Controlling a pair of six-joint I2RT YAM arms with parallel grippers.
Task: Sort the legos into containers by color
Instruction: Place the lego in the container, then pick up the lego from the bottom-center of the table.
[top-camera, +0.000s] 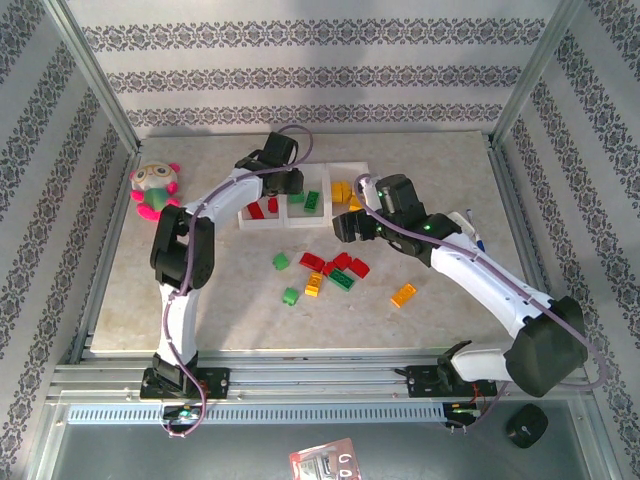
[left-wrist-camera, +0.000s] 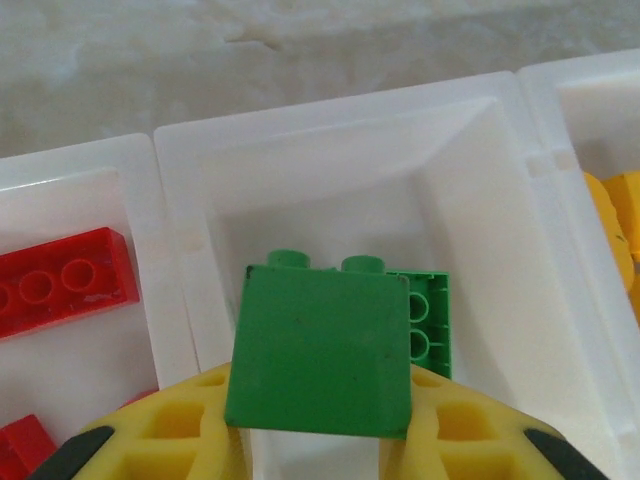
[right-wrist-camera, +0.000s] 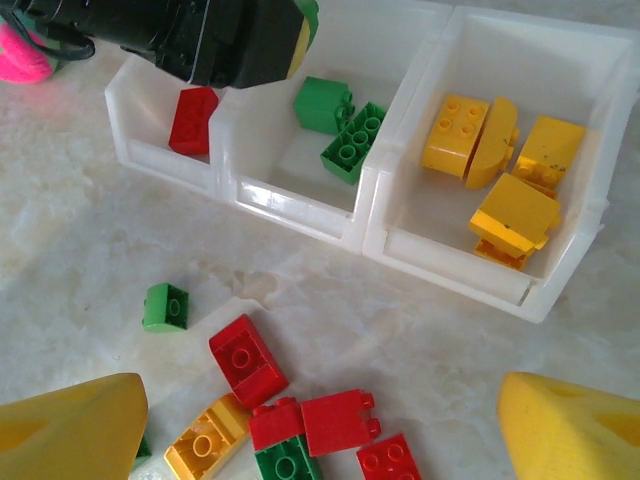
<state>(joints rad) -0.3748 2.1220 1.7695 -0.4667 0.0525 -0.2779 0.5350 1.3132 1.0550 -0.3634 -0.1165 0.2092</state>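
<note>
Two arms reach over a beige, marble-like table top (top-camera: 440, 170), which stands inside a metal frame (top-camera: 531, 80) with walls of grey and white patterned stripes (top-camera: 300, 70). At the far middle of the table lies the white tray (top-camera: 300, 222), its three compartments side by side. The left gripper (top-camera: 288, 183) is above the middle compartment (left-wrist-camera: 470, 180). Its yellow fingers (left-wrist-camera: 150, 440) are closed on a green brick (left-wrist-camera: 320, 350), whose studs point away from the fingers. Two more green bricks (right-wrist-camera: 352, 143) lie on the floor of this compartment. The left compartment (right-wrist-camera: 140, 150) has red bricks (right-wrist-camera: 192, 118) in it, and the right compartment (right-wrist-camera: 580, 70) has several yellow bricks (right-wrist-camera: 513, 215). The right gripper (top-camera: 350, 228) is over the table, just on the near side of the tray's right end. Its fingers (right-wrist-camera: 70, 430) stand wide apart and hold nothing. The loose legos (top-camera: 335, 272) lie on the table on the near side of the tray. Most of them are in a tight group of red, green and yellow, two small green bricks are a little to the left, and one orange brick (top-camera: 403, 294) lies apart to the right. A pink and green plush toy (top-camera: 155, 187) sits at the far left of the table.
</note>
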